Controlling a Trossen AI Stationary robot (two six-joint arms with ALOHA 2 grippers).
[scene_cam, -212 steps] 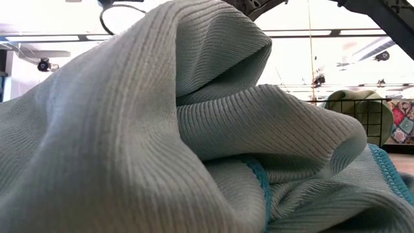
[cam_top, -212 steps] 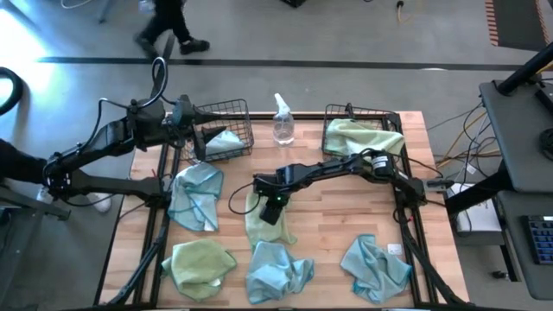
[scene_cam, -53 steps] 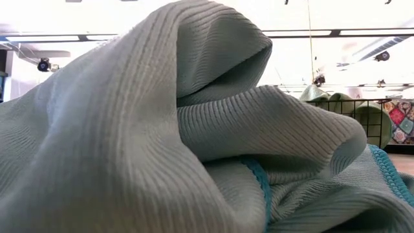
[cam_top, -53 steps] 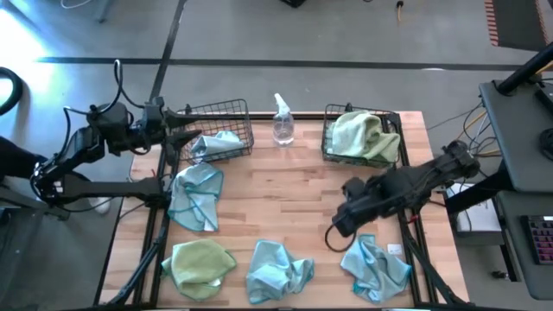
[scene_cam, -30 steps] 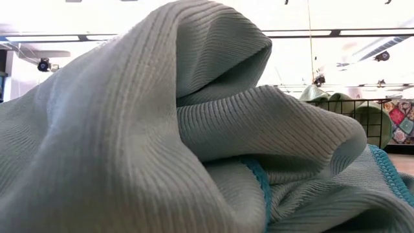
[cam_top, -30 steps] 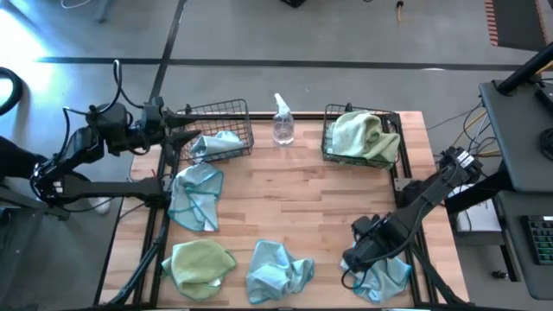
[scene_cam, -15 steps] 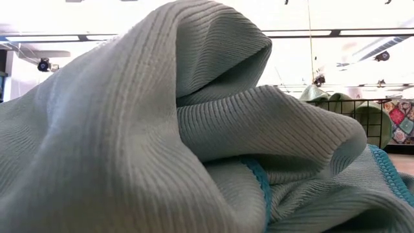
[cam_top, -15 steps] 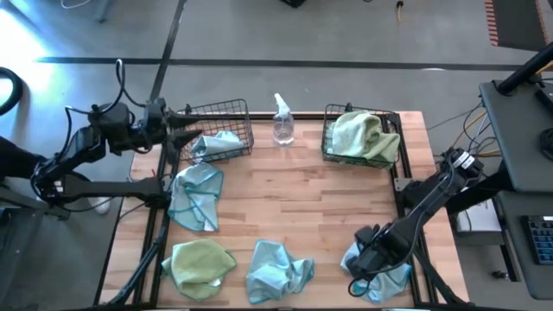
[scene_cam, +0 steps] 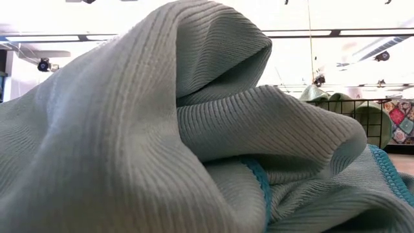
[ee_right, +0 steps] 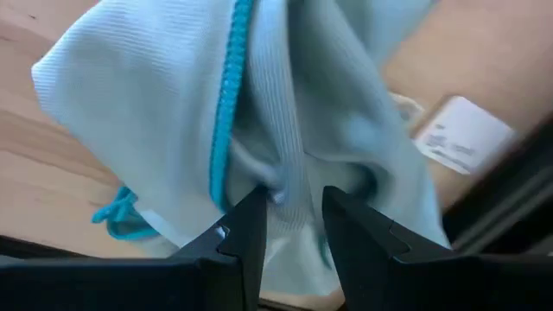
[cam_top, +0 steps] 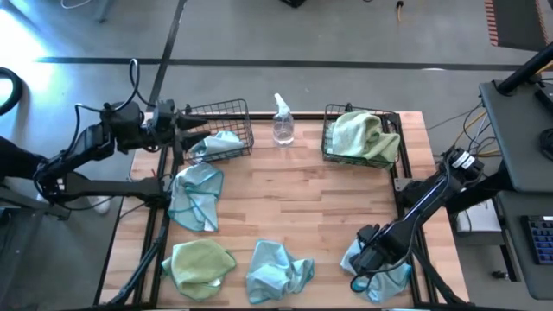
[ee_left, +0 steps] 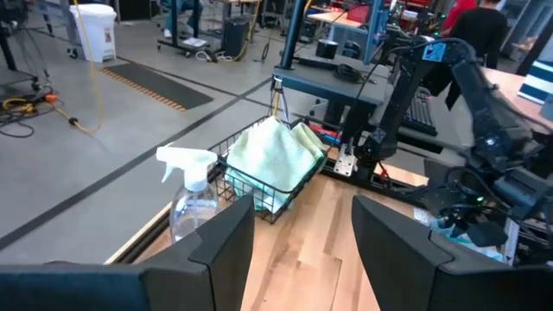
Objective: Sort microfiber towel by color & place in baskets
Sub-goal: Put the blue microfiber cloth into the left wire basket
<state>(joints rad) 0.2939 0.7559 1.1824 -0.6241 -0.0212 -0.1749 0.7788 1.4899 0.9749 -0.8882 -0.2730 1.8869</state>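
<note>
My right gripper (cam_top: pixel 366 259) is down on a crumpled light blue microfiber towel (cam_top: pixel 384 269) at the table's near right corner, part open around it. Its fingertips (ee_right: pixel 294 226) show in the right wrist view. My left gripper (cam_top: pixel 187 131) hovers open at the left side of the left basket (cam_top: pixel 226 112), which holds a light blue towel (cam_top: pixel 218 142). The right basket (cam_top: pixel 390 149) holds yellow-green towels (cam_top: pixel 356 131). More towels lie crumpled on the table: light blue (cam_top: pixel 194 195), yellow-green (cam_top: pixel 200 263) and light blue (cam_top: pixel 276 269), the last filling the low view (scene_cam: pixel 162 129). My right gripper has a raised fold (ee_right: pixel 290 192) near the middle of the light blue towel between its two part-open fingers (ee_right: pixel 246 231). The fingers come from above, pointing down. The towel stays bunched and slack on the table.
A clear spray bottle (cam_top: pixel 282 121) stands between the two baskets at the far edge. A white tag (ee_right: pixel 458 134) lies on the wood beside the towel under my right gripper. Black frame rails (cam_top: pixel 164 225) run along the table's left and right sides. Bare wood shows in the table's middle.
My right gripper has moved a long way toward the near right corner and settled down onto the light blue towel there. My left arm has shifted slightly. The yellow-green towel from the table's middle is now in the right basket.
</note>
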